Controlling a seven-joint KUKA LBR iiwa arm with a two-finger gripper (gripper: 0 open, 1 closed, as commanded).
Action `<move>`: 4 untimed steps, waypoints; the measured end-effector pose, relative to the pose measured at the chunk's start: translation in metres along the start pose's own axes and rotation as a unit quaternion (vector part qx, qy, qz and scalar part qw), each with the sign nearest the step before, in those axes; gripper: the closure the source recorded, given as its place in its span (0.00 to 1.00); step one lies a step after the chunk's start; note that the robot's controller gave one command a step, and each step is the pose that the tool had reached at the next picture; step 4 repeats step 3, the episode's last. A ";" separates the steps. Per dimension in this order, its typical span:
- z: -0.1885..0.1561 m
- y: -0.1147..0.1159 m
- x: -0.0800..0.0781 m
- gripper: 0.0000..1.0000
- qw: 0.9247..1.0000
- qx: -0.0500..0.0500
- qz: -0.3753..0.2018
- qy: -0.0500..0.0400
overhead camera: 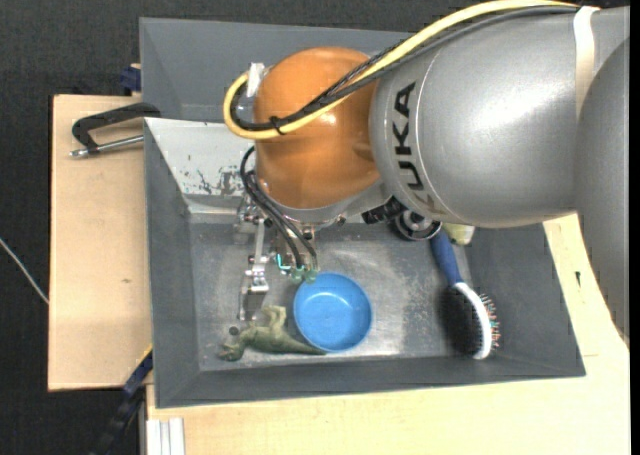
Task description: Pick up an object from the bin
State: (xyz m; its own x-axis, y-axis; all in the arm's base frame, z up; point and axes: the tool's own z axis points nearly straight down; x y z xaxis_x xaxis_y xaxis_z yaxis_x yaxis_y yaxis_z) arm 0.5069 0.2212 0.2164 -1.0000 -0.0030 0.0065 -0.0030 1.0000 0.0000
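I cannot tell how wide my claw (266,281) stands, over the green toy dinosaur (266,338). The dinosaur's long axis runs left-right.

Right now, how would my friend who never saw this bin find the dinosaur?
Look in the grey metal bin, along the wall at the view's bottom. Left of the round blue bowl lies a small toy dinosaur. It is the only green, animal-shaped thing; the hairbrush is black and blue.
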 end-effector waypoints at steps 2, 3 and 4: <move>0.143 -0.040 0.012 1.00 0.992 -0.002 -0.122 -0.009; -0.034 -0.039 -0.010 1.00 0.961 0.000 -0.278 -0.009; -0.034 -0.039 -0.010 1.00 0.961 0.000 -0.278 -0.009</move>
